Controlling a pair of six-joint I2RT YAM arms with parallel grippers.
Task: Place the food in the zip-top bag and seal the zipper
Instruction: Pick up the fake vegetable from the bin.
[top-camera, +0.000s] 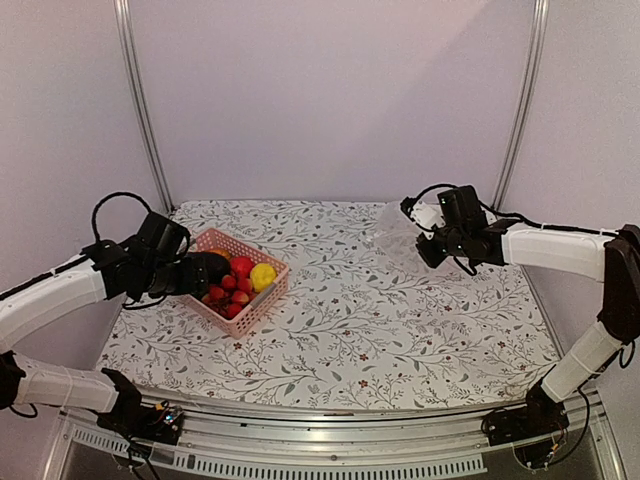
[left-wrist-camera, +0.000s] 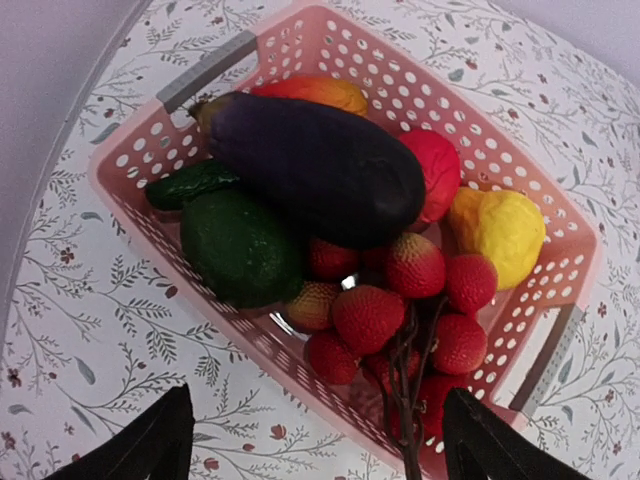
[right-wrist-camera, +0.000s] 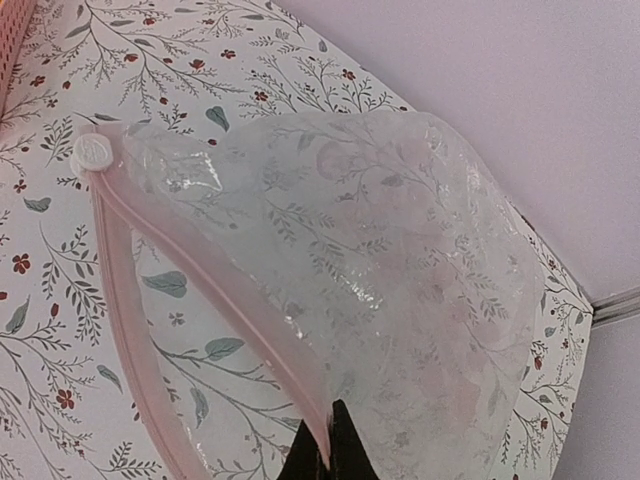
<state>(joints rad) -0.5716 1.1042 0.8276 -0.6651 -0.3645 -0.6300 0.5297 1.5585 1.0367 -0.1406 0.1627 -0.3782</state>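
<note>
Top external, left hand (top-camera: 212, 272) (spread) above basket (top-camera: 258, 308), right hand (top-camera: 425, 248) pinching bag (top-camera: 395, 232)

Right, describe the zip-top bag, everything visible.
The zip-top bag is clear, soft, crinkled plastic; the floral table shows through. Its pinkish zipper strips part from a small white round tab, so the mouth gapes. The right gripper, jaws shut, pinches one strip. It looks empty, toward the table's far right.

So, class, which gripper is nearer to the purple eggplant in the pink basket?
Left. The left gripper hangs open over the pink basket edge, close to the eggplant; the right gripper is across the table, shut on the zip-top bag.
</note>
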